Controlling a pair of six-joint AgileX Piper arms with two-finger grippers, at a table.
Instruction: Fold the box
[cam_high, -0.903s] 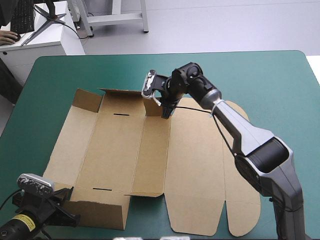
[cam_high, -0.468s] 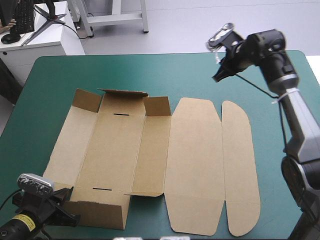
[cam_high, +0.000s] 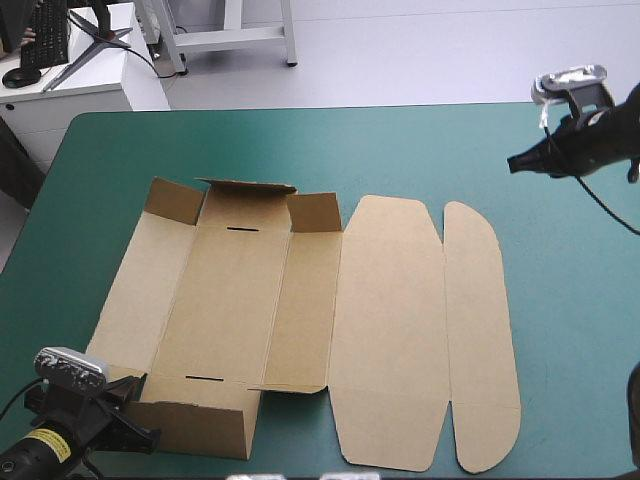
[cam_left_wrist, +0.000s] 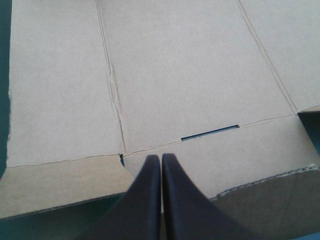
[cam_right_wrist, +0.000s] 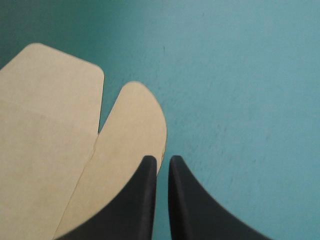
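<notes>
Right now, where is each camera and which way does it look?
High view: above and behind the robot, facing forward and down at the box on the table; left arm and right arm show at the edges.
Left wrist view: above that wrist, facing along the left fingers onto the box's near wall.
Right wrist view: above that wrist, facing down past the right fingers at the rounded flap.
Shared: all show the box.

We hold our left pincer (cam_left_wrist: 161, 159) low at the near left, fingers pressed together; our right pincer (cam_high: 518, 162) hangs raised at the far right, also closed.
</notes>
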